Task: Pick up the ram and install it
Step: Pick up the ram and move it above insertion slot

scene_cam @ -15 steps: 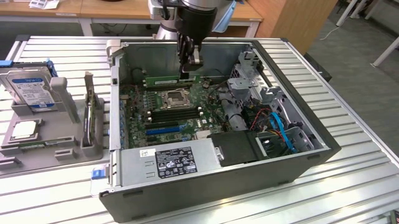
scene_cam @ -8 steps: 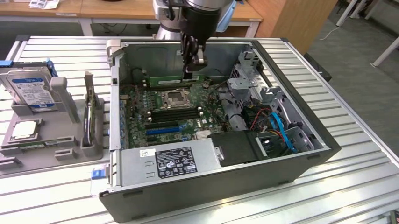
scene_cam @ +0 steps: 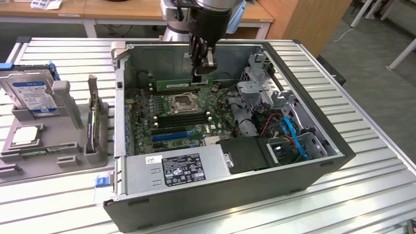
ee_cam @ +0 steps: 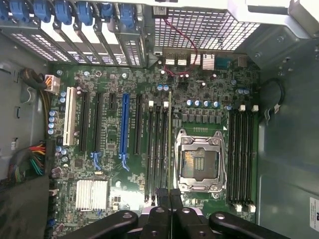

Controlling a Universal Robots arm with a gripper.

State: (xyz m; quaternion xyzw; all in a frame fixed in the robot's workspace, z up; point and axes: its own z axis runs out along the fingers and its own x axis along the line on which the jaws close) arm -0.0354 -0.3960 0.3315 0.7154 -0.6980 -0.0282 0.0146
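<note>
Gripper pinched on one end of the ram; slot seating indiscernible; case wall close behind.

Matt circuit-board ram, ribbed bare-metal table, grey metal case.

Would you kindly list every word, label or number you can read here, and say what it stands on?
Nothing here reads legibly.
Black label on the power supply: too small.
Blue-white label on the hard drive: too small.
White sticker on the case wall: blurred.
</note>
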